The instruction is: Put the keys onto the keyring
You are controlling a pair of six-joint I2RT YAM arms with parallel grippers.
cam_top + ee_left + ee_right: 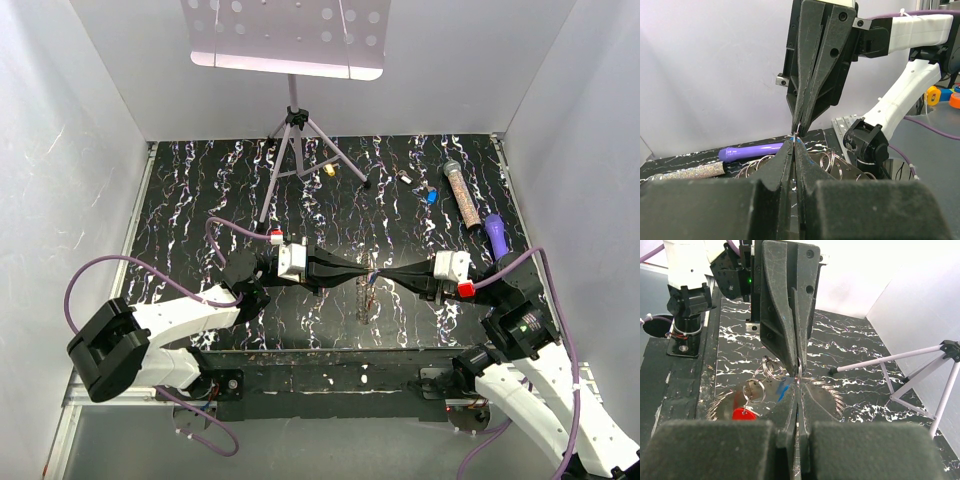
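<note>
My left claw (358,274) and right claw (385,275) meet tip to tip above the middle of the counter (190,190). Both are squeezed fully closed on the thin wire of the keyring (367,298), whose loops dangle beneath the tips. A red key (744,414) hangs among those loops. A blue key (431,197) and a yellow key (329,171) lie well apart from it, towards the far side

Left fingers (345,272) and right fingers (402,274) closed, tip to tip, keyring (368,298) at their tips, blue key (431,197) beyond
</note>
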